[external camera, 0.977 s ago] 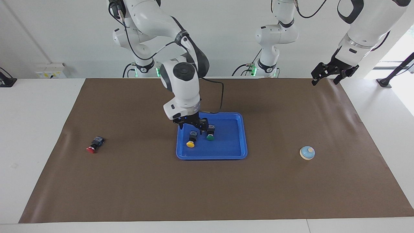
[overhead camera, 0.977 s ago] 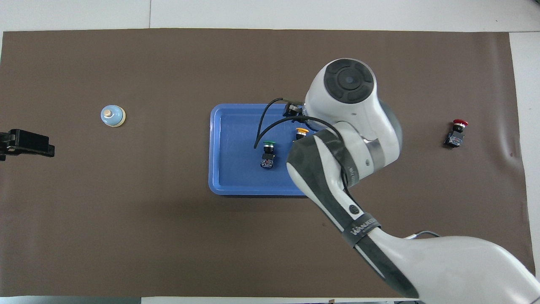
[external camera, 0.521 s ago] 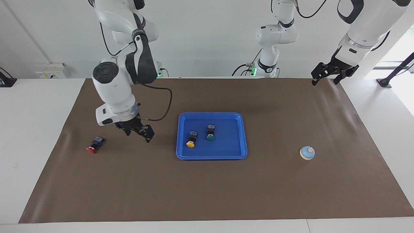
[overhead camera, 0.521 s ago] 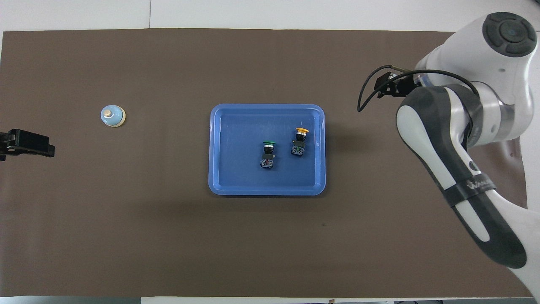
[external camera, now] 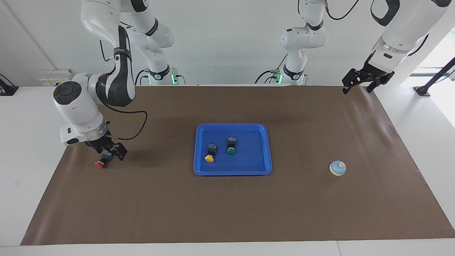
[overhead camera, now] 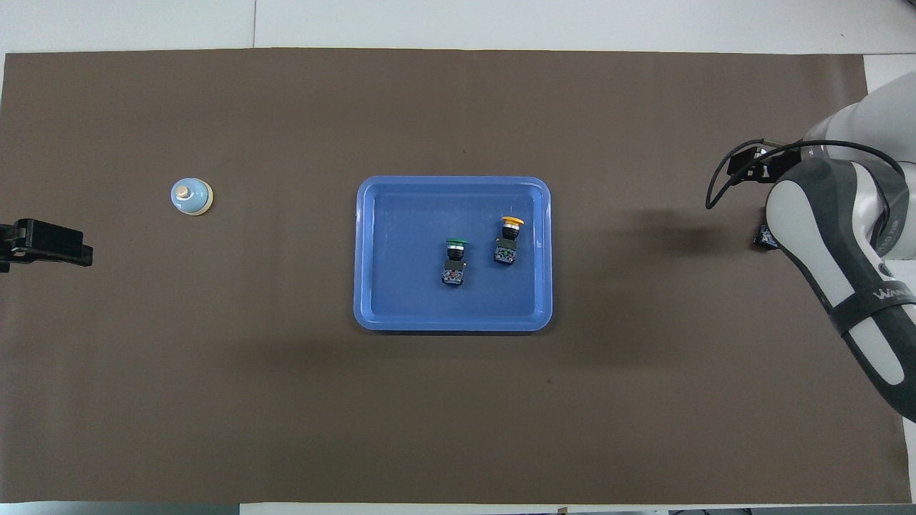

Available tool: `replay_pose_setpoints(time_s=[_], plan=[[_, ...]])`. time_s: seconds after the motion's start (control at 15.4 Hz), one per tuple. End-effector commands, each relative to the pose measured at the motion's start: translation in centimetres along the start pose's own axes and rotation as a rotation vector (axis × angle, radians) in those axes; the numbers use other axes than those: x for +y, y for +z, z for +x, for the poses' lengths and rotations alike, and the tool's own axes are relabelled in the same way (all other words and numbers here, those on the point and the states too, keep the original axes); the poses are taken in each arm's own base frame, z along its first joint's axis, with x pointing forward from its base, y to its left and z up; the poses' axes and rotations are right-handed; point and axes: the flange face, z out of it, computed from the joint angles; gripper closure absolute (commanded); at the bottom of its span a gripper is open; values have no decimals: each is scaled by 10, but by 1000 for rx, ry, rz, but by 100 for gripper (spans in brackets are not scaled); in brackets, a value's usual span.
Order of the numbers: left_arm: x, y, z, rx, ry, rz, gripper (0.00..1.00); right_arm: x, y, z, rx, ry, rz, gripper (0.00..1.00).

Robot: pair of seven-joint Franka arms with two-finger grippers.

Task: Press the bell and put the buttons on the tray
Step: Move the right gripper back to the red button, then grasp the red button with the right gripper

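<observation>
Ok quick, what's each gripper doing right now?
Right gripper: jaws open, above and to one side of the red button, not gripping yet.
Left gripper: jaws open, empty, waiting over the mat's corner.

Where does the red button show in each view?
Facing view: the red button lies on the brown mat toward the right arm's end, near the right gripper.
Overhead view: the right arm covers its cap; only a corner of its body shows.
Shared landmark: the tray.

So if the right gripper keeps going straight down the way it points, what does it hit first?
Most likely the mat beside the red button: the right gripper hangs open above and to one side of its black body, though the exact gap is unclear.
</observation>
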Motion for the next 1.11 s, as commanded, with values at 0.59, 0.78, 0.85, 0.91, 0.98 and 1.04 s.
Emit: replay_pose_setpoints(time_s=[0.59, 0.78, 0.85, 0.91, 0.98, 1.04], plan=[[0, -4, -4, -6, -2, -9, 0, 50, 77, -27, 56, 49, 13, 0], [0, -4, -4, -6, -2, -9, 0, 51, 81, -30, 46, 56, 13, 0], [0, -4, -4, -6, -2, -9, 0, 51, 80, -30, 45, 55, 12, 8], [0, -4, -4, -6, -2, -9, 0, 52, 81, -31, 42, 55, 12, 34], [0, -4, -4, -6, -2, -9, 0, 51, 82, -32, 38, 56, 14, 58], [0, -4, -4, -6, -2, -9, 0, 51, 82, -33, 35, 56, 13, 74]])
